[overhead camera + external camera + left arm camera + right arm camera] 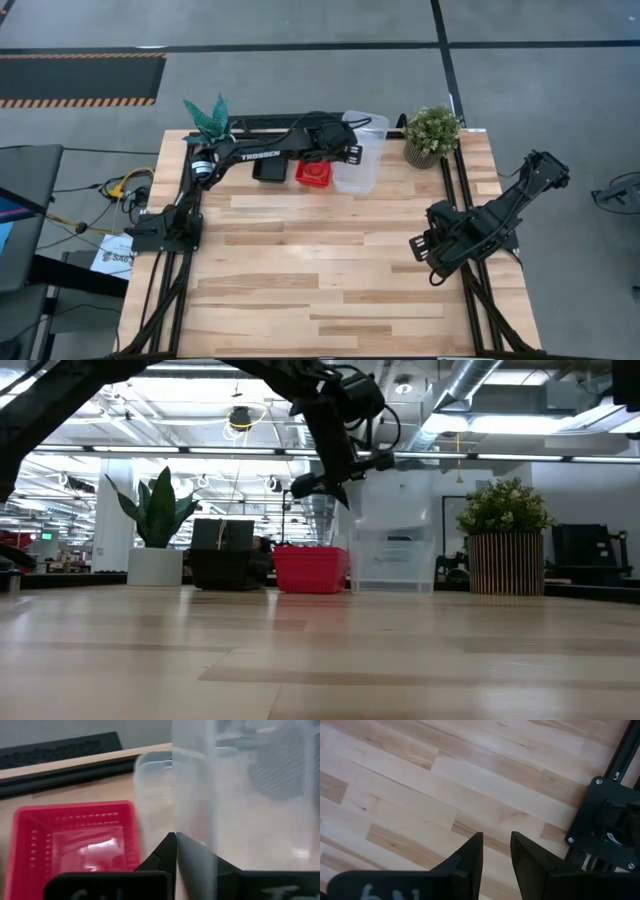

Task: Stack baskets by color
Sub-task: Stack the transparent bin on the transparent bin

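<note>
A black basket [268, 168], a red basket [313, 172] and a clear basket [354, 175] stand in a row on their bases at the table's far edge. My left gripper [350, 150] reaches along that edge and is shut on a second clear basket [250, 795], held over the resting clear basket [150, 780]. In the low view, the left gripper [325, 485] hangs above the red basket [310, 570] and the resting clear basket [392, 565]. My right gripper [497, 845] waits open over bare wood at the table's right side [425, 250]. My left gripper pinches a side wall of the clear basket [184, 847] between its two fingers. The fingers slant down at it from the table's left. The basket is tilted in the hold, above the resting clear basket; I cannot tell whether the two touch.
A spiky green plant [208, 118] in a white pot stands at the far left corner. A bushy plant [432, 135] in a ribbed pot stands at the far right. The wooden table [320, 270] stretches bare toward its near edge.
</note>
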You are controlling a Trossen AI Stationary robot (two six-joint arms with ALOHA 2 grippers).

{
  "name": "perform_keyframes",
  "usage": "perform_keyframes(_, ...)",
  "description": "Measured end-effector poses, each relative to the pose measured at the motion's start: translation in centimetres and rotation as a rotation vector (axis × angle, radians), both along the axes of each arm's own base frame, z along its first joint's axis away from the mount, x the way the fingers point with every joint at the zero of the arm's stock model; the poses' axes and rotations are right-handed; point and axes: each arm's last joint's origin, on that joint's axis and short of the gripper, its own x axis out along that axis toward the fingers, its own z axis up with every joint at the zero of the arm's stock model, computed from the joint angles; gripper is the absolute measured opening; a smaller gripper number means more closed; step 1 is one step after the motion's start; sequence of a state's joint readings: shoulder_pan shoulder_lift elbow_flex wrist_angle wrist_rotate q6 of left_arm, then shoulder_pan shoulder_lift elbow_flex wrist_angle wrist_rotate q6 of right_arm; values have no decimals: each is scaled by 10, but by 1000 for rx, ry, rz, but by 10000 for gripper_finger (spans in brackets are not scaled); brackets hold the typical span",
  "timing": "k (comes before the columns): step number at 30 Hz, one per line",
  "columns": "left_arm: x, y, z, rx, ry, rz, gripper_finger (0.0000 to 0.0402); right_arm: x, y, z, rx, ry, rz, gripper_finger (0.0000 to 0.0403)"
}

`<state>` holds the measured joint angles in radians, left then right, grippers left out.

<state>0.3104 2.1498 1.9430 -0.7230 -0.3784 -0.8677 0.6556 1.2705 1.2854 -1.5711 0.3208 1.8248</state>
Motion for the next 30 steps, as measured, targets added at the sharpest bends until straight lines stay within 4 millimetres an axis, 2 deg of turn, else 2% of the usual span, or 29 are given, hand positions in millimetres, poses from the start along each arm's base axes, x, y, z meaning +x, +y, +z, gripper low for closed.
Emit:
perform_keyframes(4,-5,4,-3,-51,27,5,0,0,1,0,-10,-7,7,122)
perform_keyframes(11,1,3,-24,-135,42,-7,0,-2,3,0,-18,-12,25,122)
perform_keyframes(18,1,6,-24,-145,20,39,0,-4,6,0,-18,-14,42,122)
perform_keyframes(22,-1,12,-24,-211,-5,28,0,-4,7,0,-18,-14,45,122)
perform_keyframes(30,-2,12,-24,-210,-3,24,0,-4,7,0,-18,-13,45,122)
